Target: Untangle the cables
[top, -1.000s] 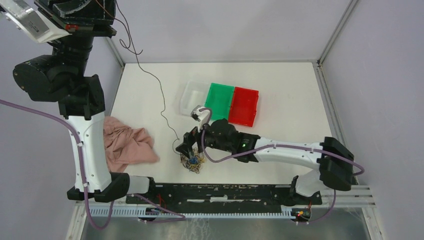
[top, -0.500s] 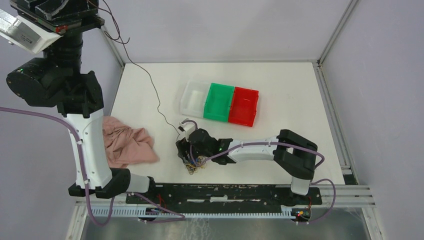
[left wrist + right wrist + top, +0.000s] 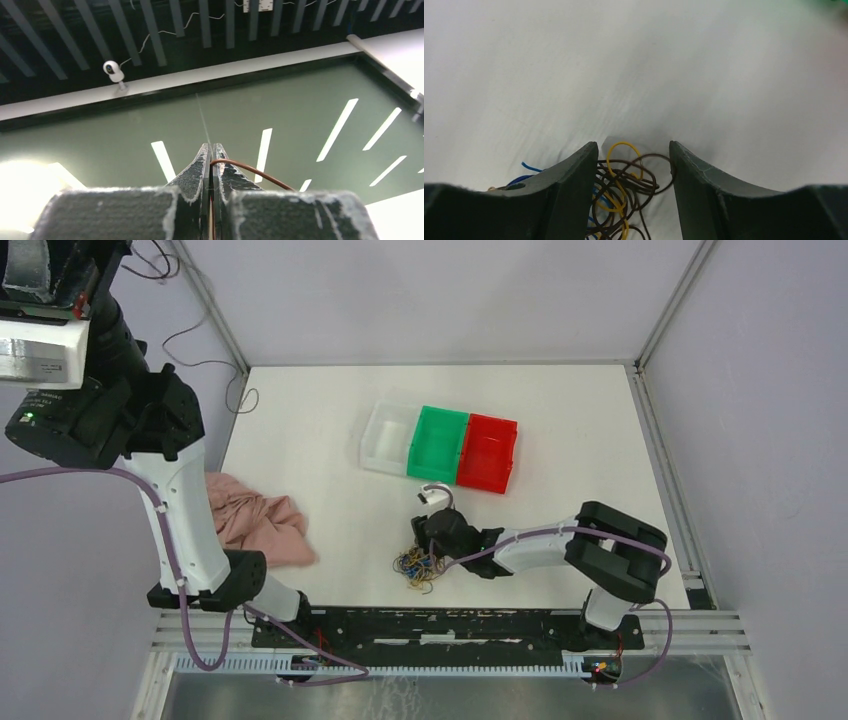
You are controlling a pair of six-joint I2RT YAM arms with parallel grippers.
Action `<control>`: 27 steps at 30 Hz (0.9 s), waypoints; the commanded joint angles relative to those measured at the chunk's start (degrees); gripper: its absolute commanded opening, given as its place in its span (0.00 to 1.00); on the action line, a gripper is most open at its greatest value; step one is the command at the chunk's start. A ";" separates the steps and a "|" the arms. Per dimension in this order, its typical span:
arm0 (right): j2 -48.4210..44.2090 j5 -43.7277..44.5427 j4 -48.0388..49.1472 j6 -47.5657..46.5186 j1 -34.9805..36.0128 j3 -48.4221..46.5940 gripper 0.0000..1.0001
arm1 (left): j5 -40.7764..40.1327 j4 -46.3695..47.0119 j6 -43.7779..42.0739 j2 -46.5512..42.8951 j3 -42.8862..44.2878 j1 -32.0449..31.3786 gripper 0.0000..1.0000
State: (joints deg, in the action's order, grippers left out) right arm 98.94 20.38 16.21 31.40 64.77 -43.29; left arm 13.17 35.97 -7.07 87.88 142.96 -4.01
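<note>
The cables (image 3: 418, 565) lie as a small tangle of brown, yellow and blue strands near the table's front edge. My right gripper (image 3: 423, 550) is down over them. In the right wrist view its jaws stand apart with the cables (image 3: 624, 185) between them, and both inner faces touch strands; the right gripper (image 3: 634, 147) is open. My left arm is raised high at the far left. The left gripper (image 3: 210, 146) is shut on one brown cable (image 3: 250, 172), which arcs out to the right. That thin strand (image 3: 200, 335) hangs down toward the table's back left corner, apart from the tangle.
A clear tray (image 3: 385, 435), a green tray (image 3: 438, 443) and a red tray (image 3: 487, 452) stand side by side at mid-table. A crumpled pink cloth (image 3: 255, 525) lies at the left beside the left arm. Metal frame posts border the table.
The left arm has risen and swung left, and the brown strand it holds has left the tangle. The right arm has folded back to the right, the tangle has shifted right, and its jaws have narrowed.
</note>
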 commanded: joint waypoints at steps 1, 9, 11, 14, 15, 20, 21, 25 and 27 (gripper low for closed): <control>-4.93 3.74 1.70 2.90 -2.24 6.30 0.66 | -1.35 -1.01 -5.60 -0.48 0.32 -0.19 0.04; -20.92 -2.58 -8.01 -4.71 -2.71 -2.47 0.94 | 16.85 -10.03 5.81 -12.10 -23.41 -0.20 0.07; -22.79 -5.00 -11.55 -7.24 -2.69 -6.95 0.96 | 19.44 -12.81 7.92 -13.84 -27.11 -0.26 0.07; -23.69 -4.39 -16.27 -8.98 -3.57 -12.51 0.99 | 21.27 -15.65 10.56 -16.51 -33.22 -0.22 0.07; -23.81 -5.22 -16.81 -8.64 -4.52 -13.48 0.99 | 21.39 -15.98 11.36 -17.30 -35.39 -0.29 0.07; -22.07 -12.98 -15.14 -8.85 -7.69 -18.31 0.99 | 21.56 -17.87 16.03 -19.88 -43.42 -0.32 0.06; -21.00 -14.44 -15.35 -9.14 -8.18 -19.71 0.99 | 21.63 -17.98 16.57 -20.26 -45.08 -0.56 0.06; -16.29 -16.50 -17.29 -7.44 -11.47 -25.23 0.98 | 20.13 -19.32 17.43 -20.64 -48.87 -2.58 0.06; -14.84 -18.07 -17.08 -6.30 -13.25 -26.09 0.97 | 19.31 -19.61 17.01 -20.64 -50.75 -3.94 0.06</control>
State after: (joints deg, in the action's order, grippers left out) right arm 81.73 6.48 -0.14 23.97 54.50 -65.19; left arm 33.32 17.19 6.85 68.60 94.39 -6.00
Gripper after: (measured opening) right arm 0.981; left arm 0.062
